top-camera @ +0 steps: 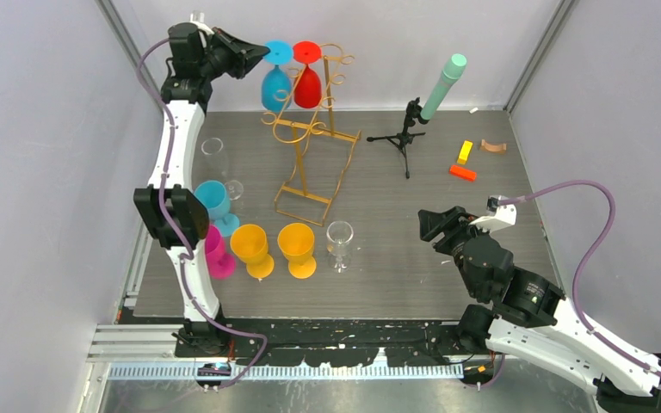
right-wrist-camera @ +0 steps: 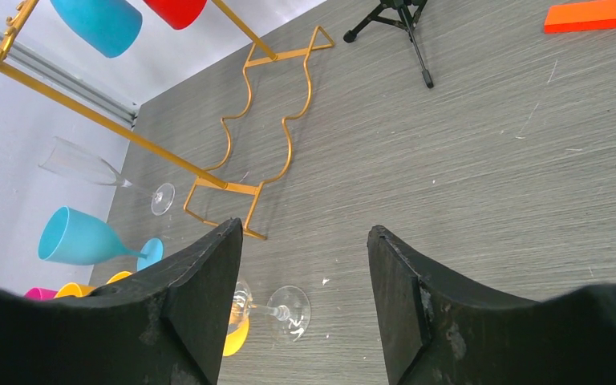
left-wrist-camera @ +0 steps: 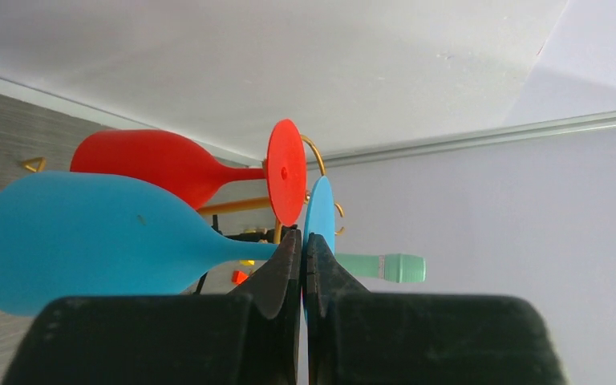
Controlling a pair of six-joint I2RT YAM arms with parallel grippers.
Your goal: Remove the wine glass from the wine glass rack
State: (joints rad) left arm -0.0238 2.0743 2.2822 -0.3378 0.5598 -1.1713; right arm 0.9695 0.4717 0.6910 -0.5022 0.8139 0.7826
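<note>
A blue wine glass [top-camera: 275,84] hangs upside down in my left gripper, just left of the gold wine glass rack [top-camera: 308,168], beside a red glass [top-camera: 307,86]. My left gripper [top-camera: 256,53] is up at the back, shut on the blue glass's flat foot. In the left wrist view the thin blue disc [left-wrist-camera: 319,210] runs down between the closed fingers [left-wrist-camera: 287,265], and its bowl [left-wrist-camera: 88,241] points away to the left. My right gripper [top-camera: 430,222] hovers open over the table at the right, nothing between its fingers [right-wrist-camera: 208,281].
Several glasses stand on the table's left: blue [top-camera: 213,200], pink [top-camera: 215,252], two orange [top-camera: 251,248], clear [top-camera: 339,241]. A black tripod with a green tube [top-camera: 413,120] stands right of the rack. Orange and yellow blocks [top-camera: 463,172] lie at the back right.
</note>
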